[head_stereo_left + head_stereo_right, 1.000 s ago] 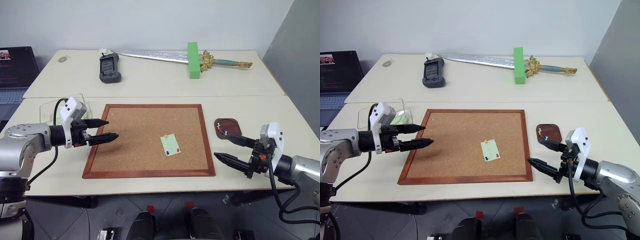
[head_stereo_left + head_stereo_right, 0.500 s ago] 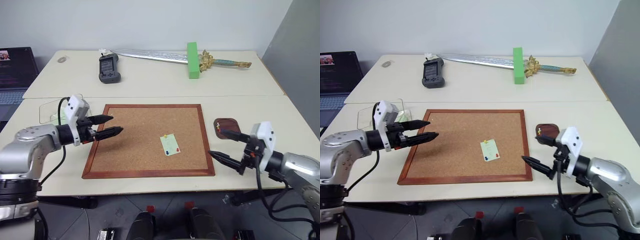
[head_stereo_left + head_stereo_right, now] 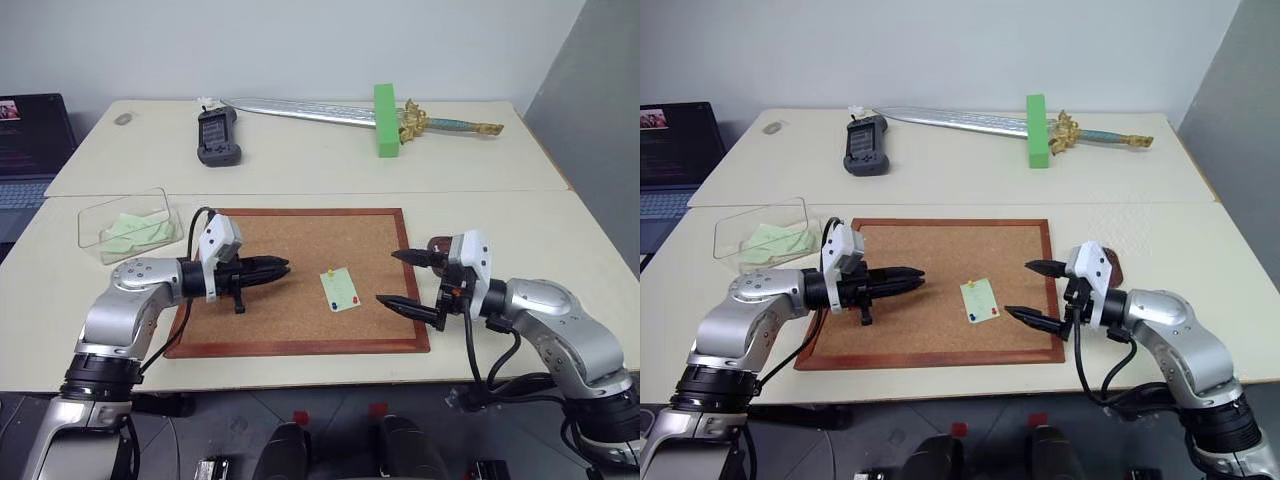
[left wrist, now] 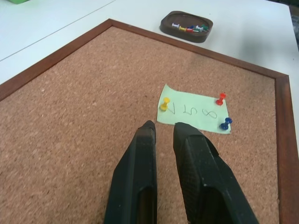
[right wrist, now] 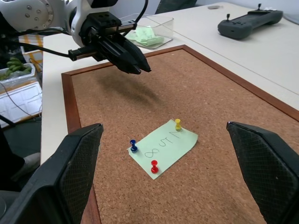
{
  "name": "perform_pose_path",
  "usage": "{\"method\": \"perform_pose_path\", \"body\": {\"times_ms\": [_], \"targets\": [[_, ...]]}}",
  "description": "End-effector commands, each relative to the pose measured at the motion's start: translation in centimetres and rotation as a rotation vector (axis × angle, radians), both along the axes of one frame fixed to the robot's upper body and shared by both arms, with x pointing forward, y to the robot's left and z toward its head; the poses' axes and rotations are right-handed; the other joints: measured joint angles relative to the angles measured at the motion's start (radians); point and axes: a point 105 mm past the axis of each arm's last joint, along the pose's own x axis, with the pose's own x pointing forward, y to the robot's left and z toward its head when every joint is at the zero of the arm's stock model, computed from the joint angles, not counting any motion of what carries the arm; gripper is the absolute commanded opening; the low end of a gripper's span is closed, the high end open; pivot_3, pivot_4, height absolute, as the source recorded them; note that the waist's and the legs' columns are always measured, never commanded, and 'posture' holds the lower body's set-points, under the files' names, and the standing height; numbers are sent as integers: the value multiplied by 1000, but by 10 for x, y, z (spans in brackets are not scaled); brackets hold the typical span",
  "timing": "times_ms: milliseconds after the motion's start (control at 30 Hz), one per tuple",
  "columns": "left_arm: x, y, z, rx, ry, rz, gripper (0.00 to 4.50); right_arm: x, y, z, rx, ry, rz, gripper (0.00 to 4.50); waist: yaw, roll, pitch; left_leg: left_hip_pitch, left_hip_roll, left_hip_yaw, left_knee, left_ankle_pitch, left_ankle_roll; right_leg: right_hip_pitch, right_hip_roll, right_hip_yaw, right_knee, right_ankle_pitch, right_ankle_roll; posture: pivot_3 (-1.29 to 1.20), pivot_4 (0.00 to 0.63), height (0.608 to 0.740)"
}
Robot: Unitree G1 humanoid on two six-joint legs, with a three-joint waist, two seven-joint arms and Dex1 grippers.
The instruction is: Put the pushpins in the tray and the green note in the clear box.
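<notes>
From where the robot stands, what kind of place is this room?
Probably an office or lab room used for robot trials. Plain pale tables stand against a bare wall, a laptop sits open at the side, and a handheld controller lies beside props such as a toy sword and a corkboard.

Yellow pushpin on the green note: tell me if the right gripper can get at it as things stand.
Probably yes. The right gripper hangs open beside the green note, and nothing stands between it and the yellow pushpin; the left gripper sits clear on the far side.
</notes>
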Motion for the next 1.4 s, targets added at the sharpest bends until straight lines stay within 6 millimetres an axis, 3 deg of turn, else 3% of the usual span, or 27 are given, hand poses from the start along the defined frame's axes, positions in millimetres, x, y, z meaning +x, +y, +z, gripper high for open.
{"method": "perform_pose_path", "body": {"times_ms": [33,333,533,833,933,1033,1400], "targets": [[2,-17,-11,-21,-1,-31,58,10,22,6,20,-63,41,4500,-1,0,0,0,0,1,0,0,0,0,0,1,0,0,0,0,150,740],[2,-32,-69,54,122,5,11,29,53,-4,26,-47,50,4500,0,0,0,0,-1,0,0,0,0,0,0,0,1,0,0,0,150,740],[1,-26,-83,89,146,17,11,37,66,-14,-2,-30,55,4500,0,3,-3,3,-2,0,1,0,0,3,-1,0,1,0,0,0,150,740],[2,-19,-77,35,166,52,11,50,80,-34,-48,-9,59,4500,-1,6,-5,5,-2,0,1,0,0,3,1,0,3,1,0,0,150,740],[7,-12,-55,-19,143,88,11,55,80,-32,-38,-16,45,4500,-3,6,-5,5,-2,0,1,0,0,3,0,0,3,1,0,0,150,740],[10,0,-47,-2,126,114,11,57,80,-31,-37,-29,44,4500,-12,6,-5,4,-2,-1,1,0,0,1,1,0,5,1,0,0,150,740],[8,14,-43,46,117,127,11,63,87,-28,-24,-37,43,4500,-25,6,-5,4,-2,-6,1,0,0,-1,1,0,7,0,0,0,150,740]]}}
